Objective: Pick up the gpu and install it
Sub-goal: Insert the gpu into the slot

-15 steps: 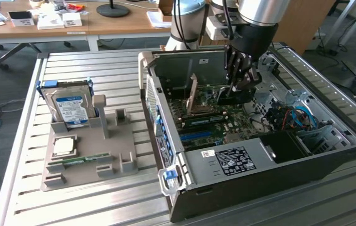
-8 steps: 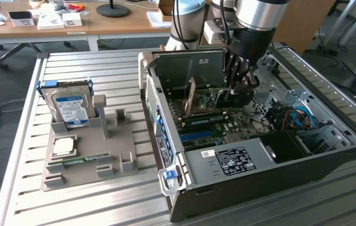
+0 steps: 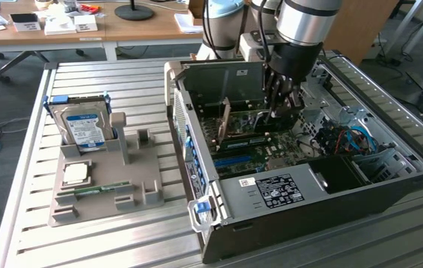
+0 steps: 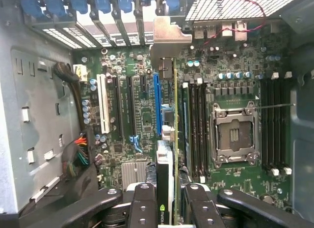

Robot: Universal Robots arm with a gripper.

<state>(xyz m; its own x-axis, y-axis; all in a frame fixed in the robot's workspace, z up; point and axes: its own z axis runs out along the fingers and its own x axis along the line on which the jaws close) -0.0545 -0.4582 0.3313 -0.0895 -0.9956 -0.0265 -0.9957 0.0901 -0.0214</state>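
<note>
Black-faced gpu (image 4: 165, 188) edge-on above green motherboard (image 4: 142, 115) — gripper (image 3: 278, 109) pinching it, exterior view's upper centre, inside open case (image 3: 308, 223).

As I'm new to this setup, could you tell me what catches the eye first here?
The arm reaches into the open computer case, its jaws shut on the gpu, held edge-on over the green motherboard. At the exterior view's left, a blue-labelled hard drive stands in a grey tray.

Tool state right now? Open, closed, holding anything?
Tool: closed on the gpu, gripped edge-on inside the computer case.
</note>
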